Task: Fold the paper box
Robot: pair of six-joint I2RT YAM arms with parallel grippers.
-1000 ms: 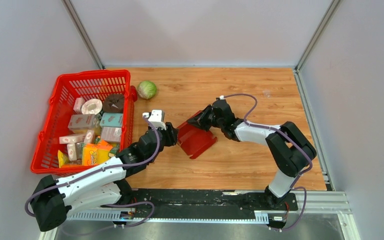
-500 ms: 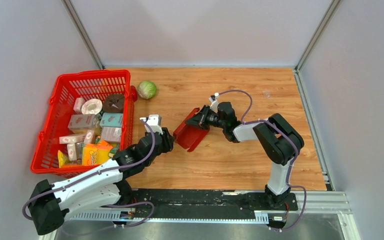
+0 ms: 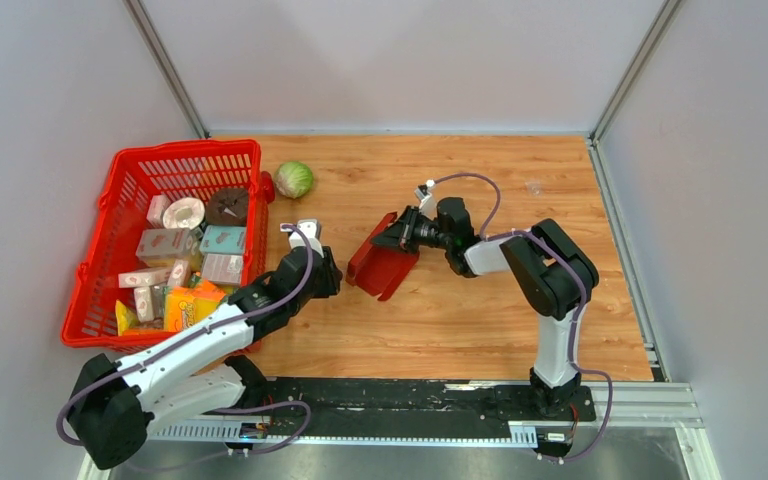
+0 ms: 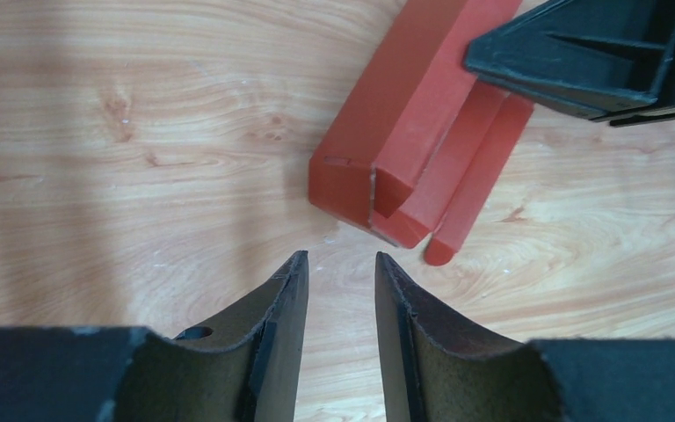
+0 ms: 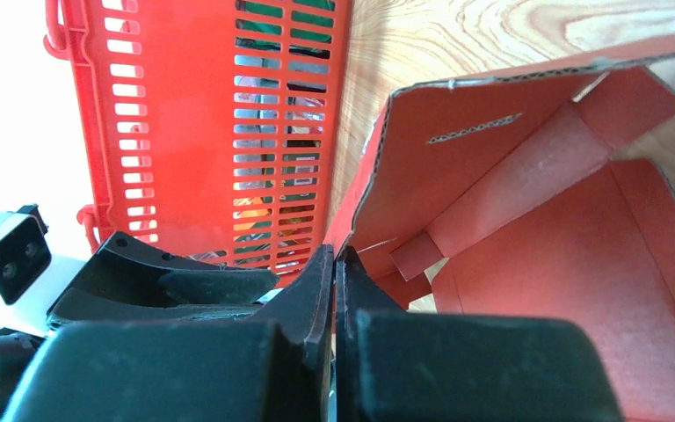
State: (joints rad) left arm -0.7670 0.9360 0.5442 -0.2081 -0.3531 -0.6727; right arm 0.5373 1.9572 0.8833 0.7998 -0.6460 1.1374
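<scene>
The dark red paper box [image 3: 378,262] stands partly folded and tilted on its edge in the middle of the table. My right gripper [image 3: 397,232] is shut on one of its side walls; the right wrist view shows the fingers [image 5: 334,255] pinching the wall's edge, with the box's inside [image 5: 527,176] open to the camera. My left gripper [image 3: 332,272] is open and empty just left of the box. In the left wrist view its fingers [image 4: 341,257] stand a short way off the box's corner [image 4: 404,149], with the right gripper [image 4: 598,53] beyond.
A red plastic mesh basket [image 3: 185,148] with several grocery items stands at the left; its wall shows in the right wrist view [image 5: 185,105]. A green cabbage [image 3: 294,179] lies just right of it. White walls enclose the table on three sides.
My right gripper has turned the box a little. My left gripper has come down a little beside the box.
</scene>
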